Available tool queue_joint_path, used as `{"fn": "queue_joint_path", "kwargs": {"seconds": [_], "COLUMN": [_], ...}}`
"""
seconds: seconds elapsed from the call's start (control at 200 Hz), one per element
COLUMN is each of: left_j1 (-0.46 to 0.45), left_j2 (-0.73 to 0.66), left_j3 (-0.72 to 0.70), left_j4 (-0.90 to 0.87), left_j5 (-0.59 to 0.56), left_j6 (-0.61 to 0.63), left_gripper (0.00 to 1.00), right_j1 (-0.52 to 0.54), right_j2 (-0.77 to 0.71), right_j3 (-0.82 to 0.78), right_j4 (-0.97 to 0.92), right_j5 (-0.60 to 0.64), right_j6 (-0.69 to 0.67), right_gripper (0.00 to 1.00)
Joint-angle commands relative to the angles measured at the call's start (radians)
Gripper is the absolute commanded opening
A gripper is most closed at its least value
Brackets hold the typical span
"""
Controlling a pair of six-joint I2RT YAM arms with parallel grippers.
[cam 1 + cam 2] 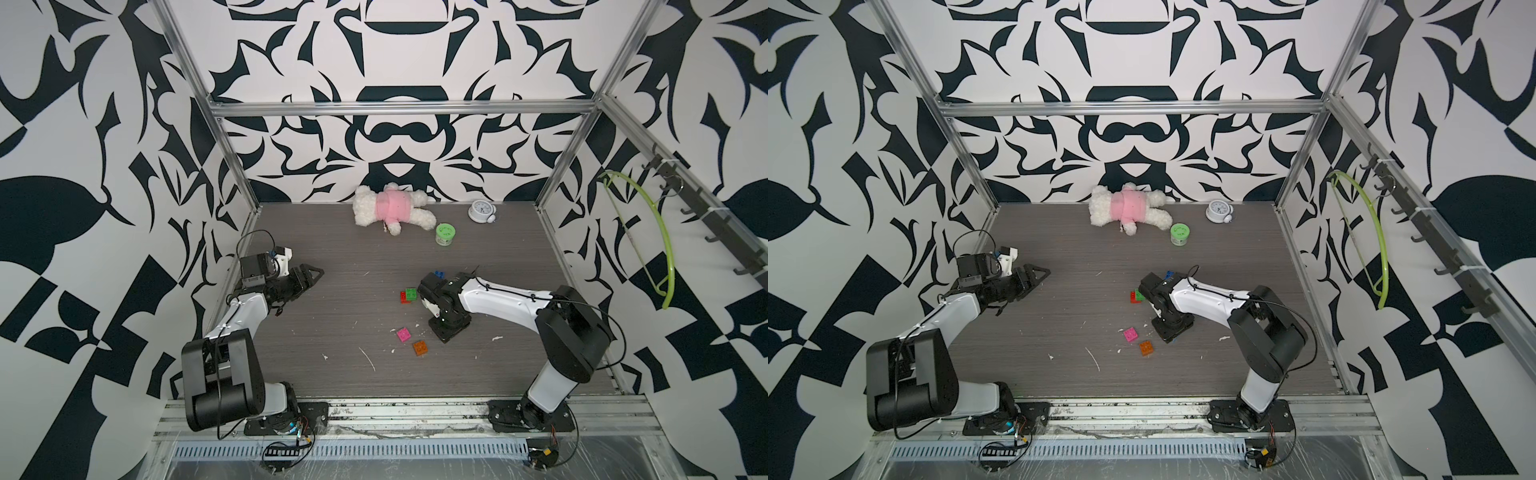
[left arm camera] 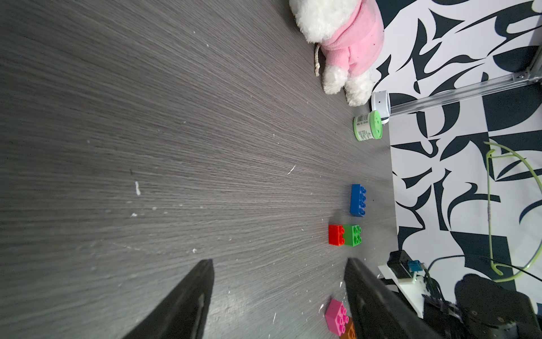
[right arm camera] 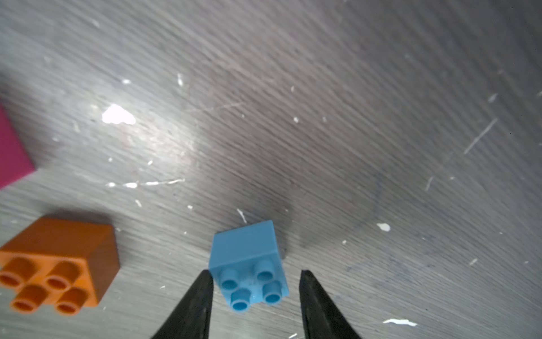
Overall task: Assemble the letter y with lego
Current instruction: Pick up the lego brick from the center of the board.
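The right gripper [image 3: 254,277] is hanging low over the tabletop [image 3: 322,132], and its two tapering matte-black fingers [image 3: 193,305] are straddling the light blue brick [image 3: 245,249]. One tip is sitting right against a corner of the brick while the other is standing clear with a sliver of table showing, so the pincer is standing narrow around the brick without gripping it. That brick, a glossy square plastic block with four round hollow studs, is resting on the table turned slightly askew to the jaws; in both top views the right wrist is hiding it. Just beside it the orange brick [image 3: 58,264] is lying, the same square four-stud shape, and the smooth side of the pink brick [image 3: 11,146] is showing at the frame's edge. In the left wrist view the red brick [image 2: 335,234] and green brick [image 2: 352,234] are sitting side by side, touching, while the darker blue brick [image 2: 357,201], longer and carrying two rows of studs, is lying apart from them. The lego is thus lying scattered, not yet forming the letter. The left gripper [image 2: 278,261] is hovering wide open and empty, its wedge-shaped black fingers well apart from the bricks. The tabletop is showing grey wood grain, finely streaked and dotted with white flecks.
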Motion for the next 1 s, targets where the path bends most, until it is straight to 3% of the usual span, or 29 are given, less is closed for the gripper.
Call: {"fn": "queue_joint_path", "kwargs": {"seconds": [0.0, 0.2, 0.375, 0.555, 0.715, 0.995], "left_j1": [-0.001, 0.0, -0.001, 0.02, 0.07, 0.119], "left_j2": [-0.017, -0.015, -0.016, -0.023, -0.032, -0.056], "left_j3": [-0.009, -0.009, -0.007, 0.01, 0.019, 0.019], "left_j4": [-0.017, -0.017, -0.02, -0.046, -0.054, -0.061], "left_j5": [-0.004, -0.004, -0.005, -0.004, 0.008, 0.021], "left_j6": [0.019, 0.02, 0.025, 0.043, 0.042, 0.043], "left_gripper": [0.75, 0.75, 0.75, 0.76, 0.76, 0.77], "right_j1": [0.007, 0.01, 0.01, 0.041, 0.105, 0.176], "right_j2": [-0.002, 0.013, 0.014, -0.02, 0.046, 0.344], "right_j3": [0.03, 0.034, 0.06, 0.215, 0.425, 0.787], "right_j4": [-0.012, 0.0, -0.016, -0.131, -0.191, -0.272], "right_j5": [0.0, -0.006, -0.003, 0.056, 0.08, 0.047], "right_j6": [0.01, 0.005, -0.01, -0.06, -0.237, -0.625], "right_gripper": [0.47, 0.42, 0.29, 0.27, 0.26, 0.24]}}
